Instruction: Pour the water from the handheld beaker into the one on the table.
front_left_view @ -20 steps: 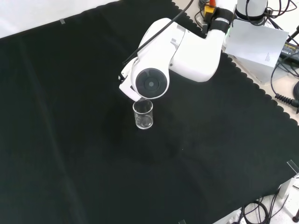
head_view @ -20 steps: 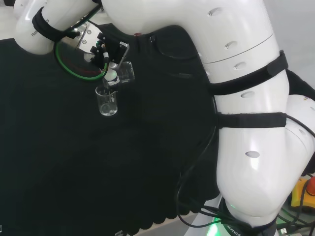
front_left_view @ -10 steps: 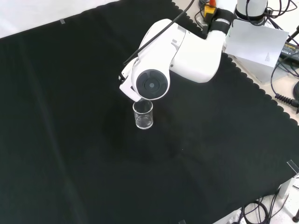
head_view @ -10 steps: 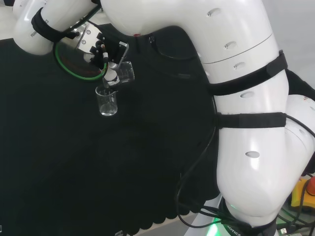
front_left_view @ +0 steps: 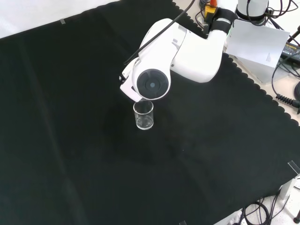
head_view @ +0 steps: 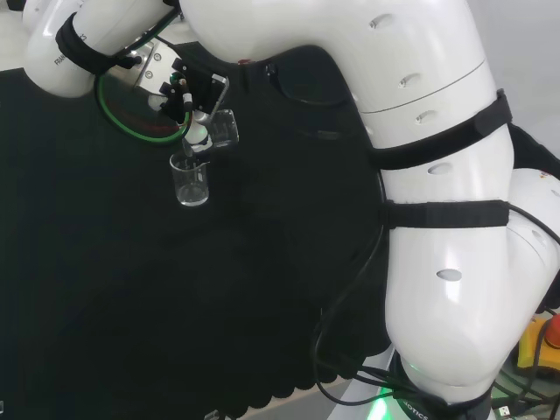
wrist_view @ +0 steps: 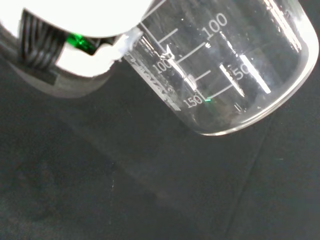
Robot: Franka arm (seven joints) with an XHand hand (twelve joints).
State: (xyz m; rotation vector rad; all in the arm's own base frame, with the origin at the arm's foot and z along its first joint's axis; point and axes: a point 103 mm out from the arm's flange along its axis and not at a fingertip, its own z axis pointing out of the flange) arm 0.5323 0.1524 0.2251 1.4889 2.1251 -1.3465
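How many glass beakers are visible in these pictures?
2. One beaker stands upright on the black cloth. The other beaker is tilted in the hand, just above the standing one. More clear ware could be hidden behind the arm.

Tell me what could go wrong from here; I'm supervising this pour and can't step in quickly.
The tilted clear glass beaker in the black and white hand sits right at the rim of the upright clear glass beaker on the black cloth. A lower tilt might knock it over. Any sideways drift could spill water on the cloth.
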